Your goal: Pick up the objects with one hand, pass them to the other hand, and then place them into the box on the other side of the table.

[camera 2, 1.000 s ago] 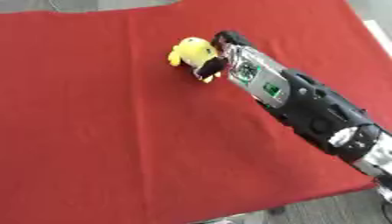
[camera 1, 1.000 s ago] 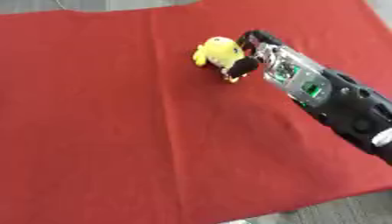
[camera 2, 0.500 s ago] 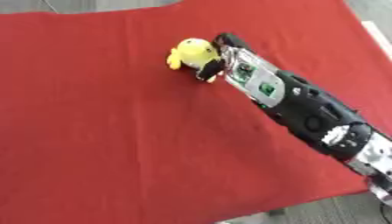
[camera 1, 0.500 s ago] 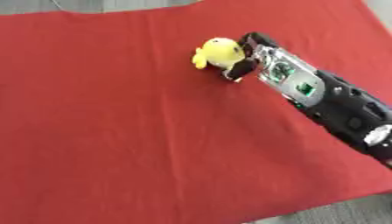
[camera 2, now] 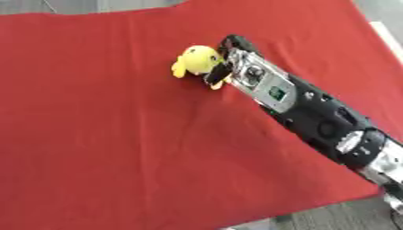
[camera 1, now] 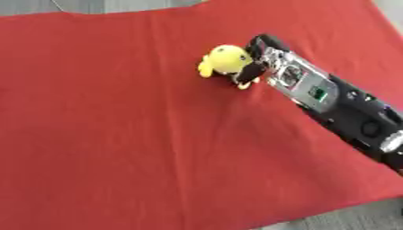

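Right hand [camera 1: 264, 60] curled round the yellow toy [camera 1: 226, 59] on our red counter [camera 1: 118, 134]; lift, handover, boxing all remained.

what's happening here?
The right hand has reached across the red cloth to a yellow toy. A dark finger curls round the toy's near side, so it looks like a grasp. The toy is still on the cloth. No left hand or box in view.
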Controlling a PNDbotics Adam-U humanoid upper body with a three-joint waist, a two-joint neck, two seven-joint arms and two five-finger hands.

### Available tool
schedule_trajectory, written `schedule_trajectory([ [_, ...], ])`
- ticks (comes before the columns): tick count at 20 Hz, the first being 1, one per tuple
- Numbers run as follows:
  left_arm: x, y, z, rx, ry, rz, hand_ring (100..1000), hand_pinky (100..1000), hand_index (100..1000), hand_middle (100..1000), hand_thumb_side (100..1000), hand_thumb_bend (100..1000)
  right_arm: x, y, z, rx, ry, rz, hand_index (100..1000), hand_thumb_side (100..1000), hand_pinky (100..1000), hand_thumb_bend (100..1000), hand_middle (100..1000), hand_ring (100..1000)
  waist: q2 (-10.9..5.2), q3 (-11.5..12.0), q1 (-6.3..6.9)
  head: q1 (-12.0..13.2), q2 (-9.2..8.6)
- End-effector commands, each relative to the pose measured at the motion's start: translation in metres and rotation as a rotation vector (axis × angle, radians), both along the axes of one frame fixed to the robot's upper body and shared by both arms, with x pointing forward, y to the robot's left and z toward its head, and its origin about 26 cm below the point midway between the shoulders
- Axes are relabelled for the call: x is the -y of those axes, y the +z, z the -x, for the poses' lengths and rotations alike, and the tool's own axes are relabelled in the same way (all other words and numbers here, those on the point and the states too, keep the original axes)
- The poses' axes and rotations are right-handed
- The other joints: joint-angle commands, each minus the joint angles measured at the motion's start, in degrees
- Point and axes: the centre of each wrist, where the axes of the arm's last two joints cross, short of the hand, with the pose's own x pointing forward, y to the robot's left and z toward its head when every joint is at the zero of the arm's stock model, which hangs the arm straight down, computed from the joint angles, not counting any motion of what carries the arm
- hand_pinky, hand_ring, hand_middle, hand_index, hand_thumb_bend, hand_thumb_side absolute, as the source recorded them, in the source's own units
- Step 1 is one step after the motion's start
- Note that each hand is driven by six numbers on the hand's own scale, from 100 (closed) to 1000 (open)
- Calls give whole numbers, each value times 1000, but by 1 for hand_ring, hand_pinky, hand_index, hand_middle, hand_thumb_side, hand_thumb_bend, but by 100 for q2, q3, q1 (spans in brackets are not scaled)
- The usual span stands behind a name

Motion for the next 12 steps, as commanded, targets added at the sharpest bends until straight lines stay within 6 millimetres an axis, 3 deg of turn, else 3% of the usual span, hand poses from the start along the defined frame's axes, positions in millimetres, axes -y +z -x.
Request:
schedule_trajectory([
  [1, -9, 14, 4, 38, 21, -24, 662, 931, 668, 587, 433, 100, 7, 17, 5, 71, -23, 14, 351, 100, 713, 333, 425, 616, -205, -29, -25, 54, 37],
  [6, -12, 12, 5, 33, 30, -27, 662, 931, 668, 588, 436, 100, 7, 25, 11, 126, -38, -20, 323, 100, 616, 309, 415, 590, -323, -104, -4, 116, 96],
  [7, -12, 12, 5, 32, 30, -27, 662, 931, 668, 588, 451, 100, 6, 27, 13, 139, -38, -27, 316, 100, 593, 269, 413, 584, -342, -117, 3, 124, 107],
  [8, -12, 11, 5, 31, 31, -28, 662, 932, 668, 588, 437, 100, 5, 29, 15, 152, -36, -33, 314, 100, 584, 302, 411, 582, -358, -128, 11, 132, 117],
  [12, -9, 15, 5, 40, 15, -32, 662, 928, 671, 589, 451, 100, 1, 35, 22, 188, -27, -47, 299, 100, 536, 292, 403, 567, -421, -156, 47, 161, 131],
])
